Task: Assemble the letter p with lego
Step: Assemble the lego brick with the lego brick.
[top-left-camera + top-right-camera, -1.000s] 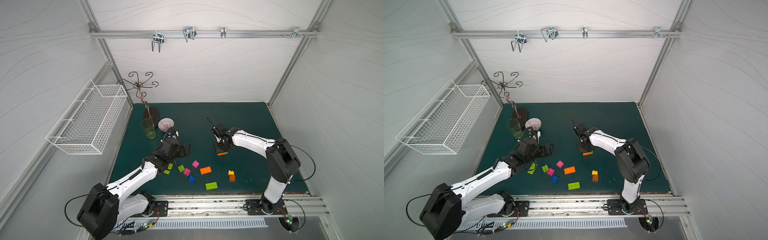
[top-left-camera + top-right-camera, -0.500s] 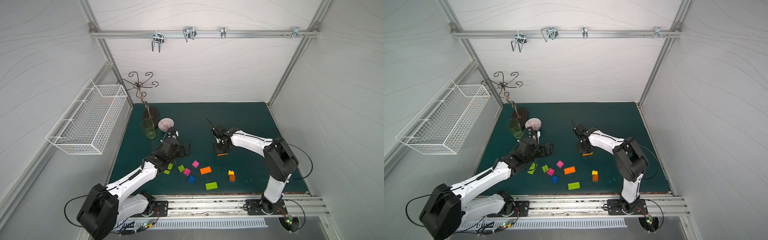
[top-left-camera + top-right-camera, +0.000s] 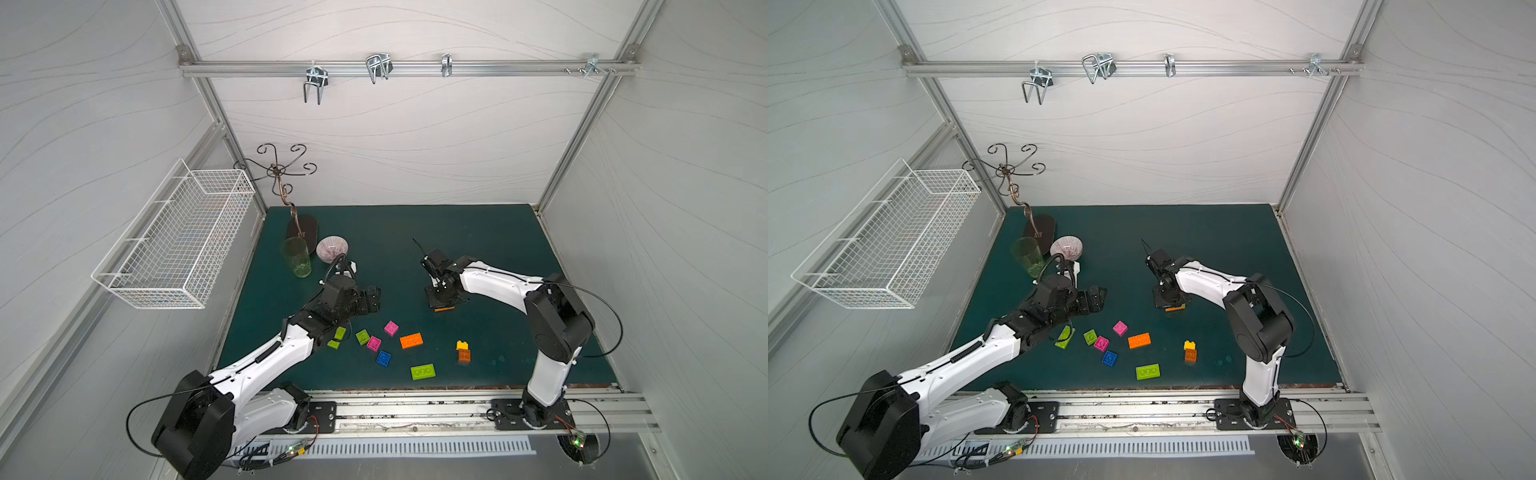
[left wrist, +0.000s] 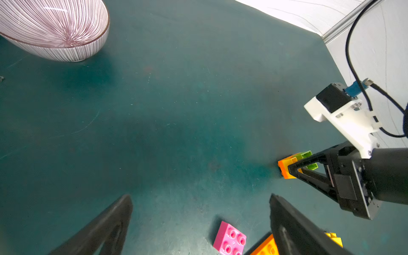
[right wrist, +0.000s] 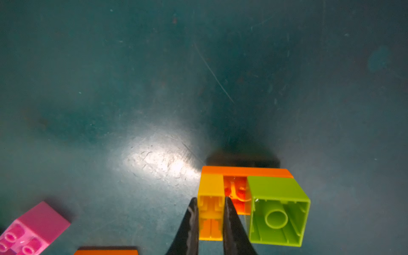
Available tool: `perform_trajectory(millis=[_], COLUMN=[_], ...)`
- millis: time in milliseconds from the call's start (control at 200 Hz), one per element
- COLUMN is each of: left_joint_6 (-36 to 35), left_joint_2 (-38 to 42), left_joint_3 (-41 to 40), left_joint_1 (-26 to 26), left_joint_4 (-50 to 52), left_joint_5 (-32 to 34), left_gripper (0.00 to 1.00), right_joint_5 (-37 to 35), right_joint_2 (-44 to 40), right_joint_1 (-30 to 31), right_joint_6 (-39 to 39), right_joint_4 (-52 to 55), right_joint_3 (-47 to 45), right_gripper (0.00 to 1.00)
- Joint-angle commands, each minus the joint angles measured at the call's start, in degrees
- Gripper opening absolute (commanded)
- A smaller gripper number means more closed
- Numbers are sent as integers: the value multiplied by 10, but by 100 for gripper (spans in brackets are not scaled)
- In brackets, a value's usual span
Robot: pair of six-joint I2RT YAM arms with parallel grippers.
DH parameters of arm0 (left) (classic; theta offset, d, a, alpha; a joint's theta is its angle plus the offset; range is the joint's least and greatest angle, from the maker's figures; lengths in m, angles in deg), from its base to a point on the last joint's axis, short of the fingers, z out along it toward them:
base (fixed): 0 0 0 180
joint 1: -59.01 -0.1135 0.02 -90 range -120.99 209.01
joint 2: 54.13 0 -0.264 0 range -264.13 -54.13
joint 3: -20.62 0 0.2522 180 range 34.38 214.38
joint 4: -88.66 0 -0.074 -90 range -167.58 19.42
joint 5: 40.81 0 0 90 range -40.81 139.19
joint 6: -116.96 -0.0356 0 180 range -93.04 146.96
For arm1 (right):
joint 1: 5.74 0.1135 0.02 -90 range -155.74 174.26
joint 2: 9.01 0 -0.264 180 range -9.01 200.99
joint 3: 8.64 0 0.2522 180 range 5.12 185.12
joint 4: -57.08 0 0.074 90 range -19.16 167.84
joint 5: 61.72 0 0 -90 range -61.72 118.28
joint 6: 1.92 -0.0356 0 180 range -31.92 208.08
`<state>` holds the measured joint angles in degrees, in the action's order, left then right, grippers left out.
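Between the closed fingers of the right gripper [image 5: 210, 199] sat a yellow brick [image 5: 210, 184], pinched narrowly on two sides. That brick was joined to a long orange brick [image 5: 245, 171]. A green brick [image 5: 276, 187] was fixed to the same orange piece just beside it, with a gap between the two. The hollow undersides of the yellow and green pieces faced the wrist camera. Whether this cluster rested on the green mat [image 3: 478, 232] or hung just above it could not be determined; its shadow lay close against it.

The left gripper [image 4: 200, 197] stood wide open and empty above bare mat, well apart from the cluster. On the mat near it lay a magenta brick [image 4: 229, 239]. Further loose pieces were scattered nearer the front edge of the mat: a spare orange brick [image 3: 411, 340], a blue brick [image 3: 383, 358], a long green brick [image 3: 423, 371] and a small yellow-on-orange stack [image 3: 463, 351]. A striped bowl [image 4: 55, 28] stood farther back on the mat, on the left arm's side.

Assessment: the letter was part built, with the right arm steadying the started section. The next move would appear to call for the left arm to collect a loose piece and press it, studs aligned, onto the held section. A skewed approach might knock the cluster from its narrow grip.
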<state>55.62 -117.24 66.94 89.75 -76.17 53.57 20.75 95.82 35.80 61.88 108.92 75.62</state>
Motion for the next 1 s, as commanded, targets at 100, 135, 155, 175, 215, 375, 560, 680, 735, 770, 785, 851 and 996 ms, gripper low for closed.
perform_trajectory(millis=[100,135,155,175,215,375,560,680,735,770,785,851,996], left_joint_6=[-3,-3,-3,-3,-3,-3,-5,-8,-8,-9,-9,-9,-11], left_joint_2=[11,11,11,11,11,12,16,18,19,19,19,18,16], left_joint_3=[1,2,1,1,1,0,-2,-3,-5,-6,-6,-6,-6], left_joint_1=[-2,-2,-2,-2,-2,-2,-2,-2,-2,-2,-2,-2,-2], left_joint_4=[-26,-26,-26,-26,-26,-27,-29,-29,-31,-32,-32,-33,-32], left_joint_5=[9,9,8,8,8,8,10,10,11,11,12,12,15], left_gripper=[99,99,99,99,99,99,99,99,99,99,99,99,99], right_joint_5=[-41,-40,-40,-40,-37,-25,-18,-13,-11,-8,-6,-2,8], right_joint_2=[63,65,65,65,61,29,3,-14,-23,-29,-31,-42,-57], right_joint_1=[12,12,12,12,12,12,10,9,7,6,6,5,3], right_joint_6=[-10,-12,-13,-12,-13,-16,-10,-4,-1,0,1,3,8], right_joint_4=[17,14,13,11,8,7,18,32,39,42,43,47,53], right_joint_3=[-32,-37,-41,-43,-48,-46,-17,8,19,25,28,37,49], right_gripper=[0,0,0,0,0,0,6,15,19,22,22,26,35])
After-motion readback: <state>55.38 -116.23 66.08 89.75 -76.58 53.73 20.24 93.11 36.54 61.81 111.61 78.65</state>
